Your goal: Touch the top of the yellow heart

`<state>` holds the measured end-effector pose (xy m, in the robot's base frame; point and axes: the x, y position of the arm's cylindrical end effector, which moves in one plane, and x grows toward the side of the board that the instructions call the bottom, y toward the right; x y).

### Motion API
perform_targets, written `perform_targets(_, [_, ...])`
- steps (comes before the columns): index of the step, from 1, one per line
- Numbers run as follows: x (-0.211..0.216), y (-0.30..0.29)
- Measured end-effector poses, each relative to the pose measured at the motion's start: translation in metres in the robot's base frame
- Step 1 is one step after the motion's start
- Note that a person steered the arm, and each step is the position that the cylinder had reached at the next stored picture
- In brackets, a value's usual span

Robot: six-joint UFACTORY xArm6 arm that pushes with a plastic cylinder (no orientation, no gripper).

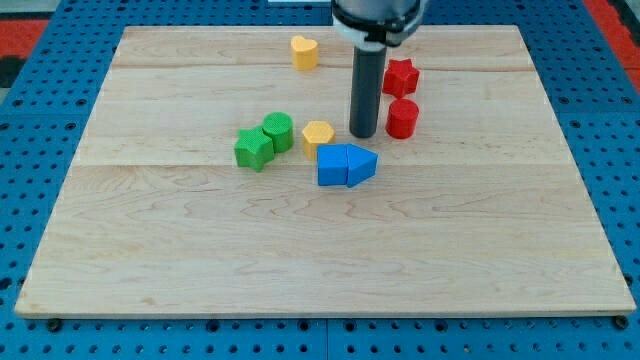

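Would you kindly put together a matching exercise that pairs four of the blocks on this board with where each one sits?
Blocks:
1. yellow heart
2. red cylinder
3. blue cube
4. green star

Places:
A. touching the blue triangular block
B. just right of my tip
C. near the view's top edge of the board
D. leftmost block, beside the green cylinder

Pairs: 1-C, 2-B, 3-A, 4-D

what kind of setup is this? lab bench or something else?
Most likely a robotics lab bench for tabletop pushing tests. A wooden board lies on a blue perforated mounting plate, small coloured blocks such as the yellow heart are scattered on it, and my tip rests among them, between a yellow block and a red cylinder.
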<state>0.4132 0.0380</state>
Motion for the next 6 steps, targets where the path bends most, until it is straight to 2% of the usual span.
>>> perform_targets(1, [0.016,-0.081])
perform_targets(2, [0.016,-0.109])
perform_targets(3, [0.0,-0.041])
perform_targets(4, [-0.037,-0.024])
perform_targets(6, [-0.162,-0.009])
